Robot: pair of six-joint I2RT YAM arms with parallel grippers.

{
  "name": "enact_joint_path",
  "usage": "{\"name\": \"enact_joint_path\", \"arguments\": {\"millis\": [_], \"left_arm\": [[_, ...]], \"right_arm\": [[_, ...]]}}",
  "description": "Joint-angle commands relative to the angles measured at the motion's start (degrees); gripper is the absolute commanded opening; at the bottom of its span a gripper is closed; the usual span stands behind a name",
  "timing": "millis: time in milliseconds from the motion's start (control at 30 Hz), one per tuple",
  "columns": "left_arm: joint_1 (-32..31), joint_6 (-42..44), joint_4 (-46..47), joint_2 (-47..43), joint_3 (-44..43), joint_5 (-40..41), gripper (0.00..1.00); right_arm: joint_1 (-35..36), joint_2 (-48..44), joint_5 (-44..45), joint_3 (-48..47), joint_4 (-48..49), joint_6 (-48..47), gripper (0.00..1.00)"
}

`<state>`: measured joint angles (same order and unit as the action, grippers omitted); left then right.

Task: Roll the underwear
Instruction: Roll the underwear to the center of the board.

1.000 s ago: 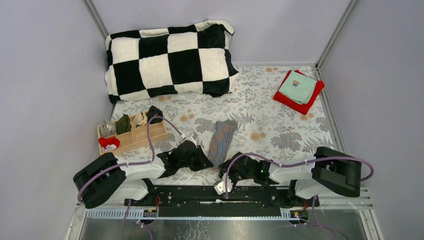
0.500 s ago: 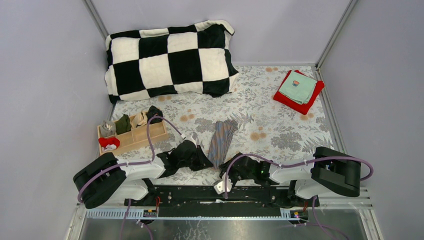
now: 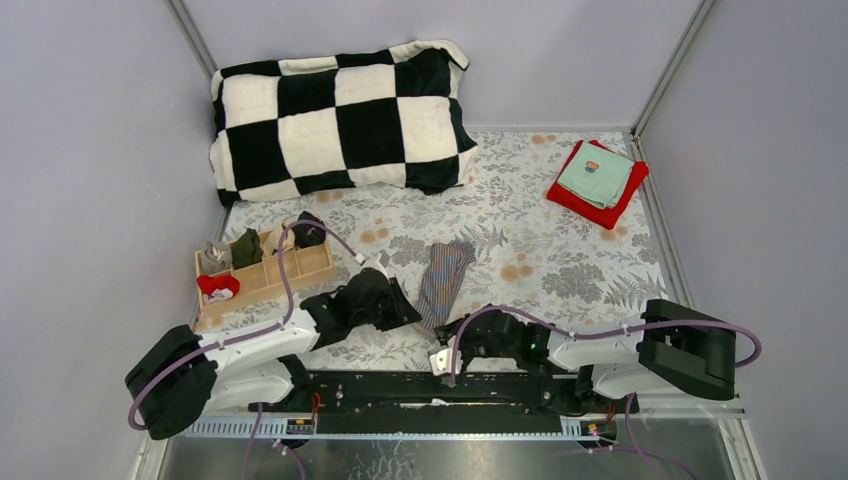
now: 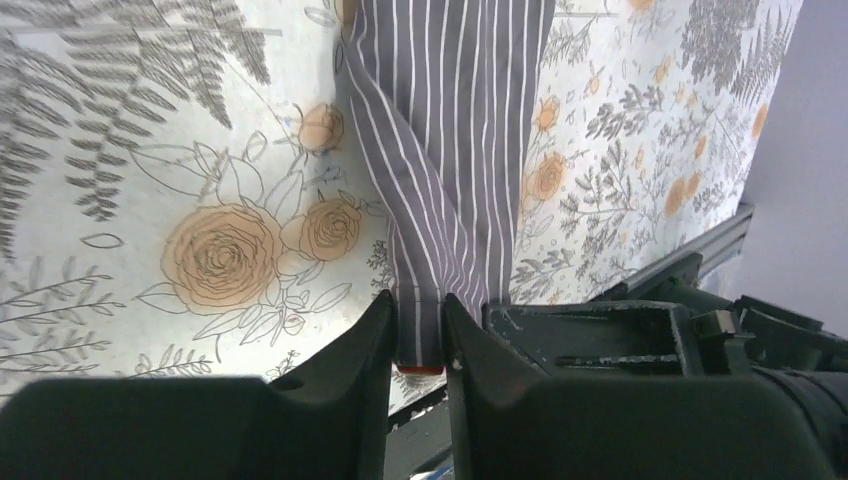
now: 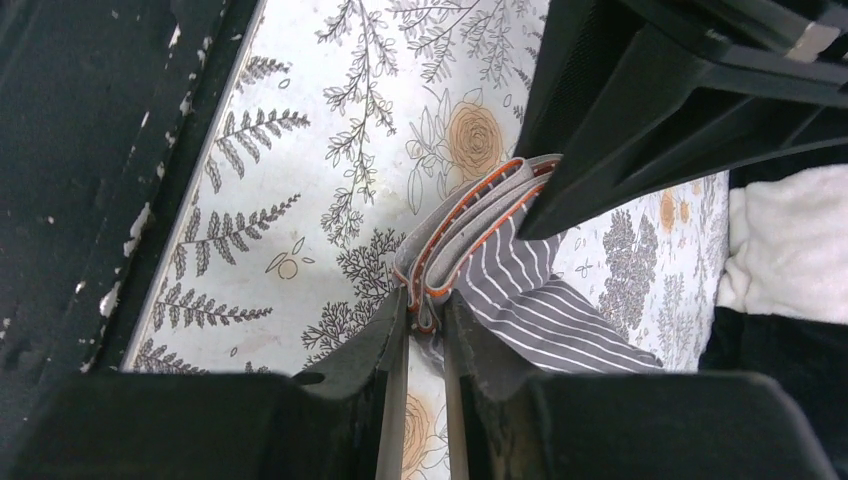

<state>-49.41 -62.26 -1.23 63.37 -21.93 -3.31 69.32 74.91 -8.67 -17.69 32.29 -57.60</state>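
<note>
Grey underwear (image 3: pixel 447 272): lying in a long strip on the flowered sheet (image 3: pixel 560 230), being pinched at its near end by left gripper (image 4: pixel 418 312) and right gripper (image 5: pixel 425 305), stretching away from both.

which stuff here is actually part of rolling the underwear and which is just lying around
In the job: grey striped cloth boxer shorts with an orange-brown waistband; left pincer and right pincer, both shut on them.
Lying about: black-and-white checkered pillow; bright red folded cloth; teal square cloth on top of it; wooden divided tray holding small garments.
</note>
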Motion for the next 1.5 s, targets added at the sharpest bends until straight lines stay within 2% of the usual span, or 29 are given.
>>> {"name": "enact_joint_path", "arguments": {"millis": [0, 67, 200, 300, 400, 533, 733, 867, 1033, 1300, 1467], "left_arm": [[1.7, 4.9, -11.2, -2.2, -4.8, 8.3, 0.29], [1.9, 5.7, -14.1, -2.7, -6.7, 9.5, 0.33], [2.2, 6.7, -19.0, -3.1, -9.9, 11.8, 0.56], [2.3, 7.4, -19.2, -3.8, -10.6, 12.1, 0.59], [2.4, 9.7, -13.0, -4.5, -9.4, 9.2, 0.51], [2.4, 13.5, 1.3, -2.4, -7.4, -1.3, 0.38], [2.4, 17.7, 12.3, 11.2, -10.1, -14.3, 0.11], [2.4, 19.6, 15.3, 19.5, -12.1, -19.5, 0.01], [2.4, 20.4, 14.9, 25.5, -13.0, -18.2, 0.0], [2.6, 19.9, 15.0, 28.5, -12.8, -15.2, 0.0], [2.8, 19.9, 14.2, 29.3, -12.9, -14.0, 0.0]], "right_arm": [[0.1, -1.9, -3.2, 1.6, 2.3, 7.8, 0.0], [0.1, -1.9, -3.8, 1.9, 2.1, 8.3, 0.0], [0.2, -2.4, -4.3, 2.0, 0.6, 8.5, 0.0], [0.2, -2.5, -4.4, 2.0, 0.0, 8.6, 0.0], [0.1, -2.5, -4.6, 2.2, 0.6, 9.6, 0.0], [0.1, -2.7, -3.7, 3.3, 3.6, 12.6, 0.0], [0.1, -2.7, -1.4, 5.4, 8.4, 16.0, 0.0], [0.1, -2.5, 0.3, 6.1, 9.7, 16.6, 0.0], [0.1, -3.4, 2.1, 7.2, 11.4, 18.2, 0.0], [0.1, -8.3, 4.8, 10.0, 11.8, 24.8, 0.01], [0.1, -10.7, 6.3, 8.5, 6.4, 31.5, 0.05]]}}
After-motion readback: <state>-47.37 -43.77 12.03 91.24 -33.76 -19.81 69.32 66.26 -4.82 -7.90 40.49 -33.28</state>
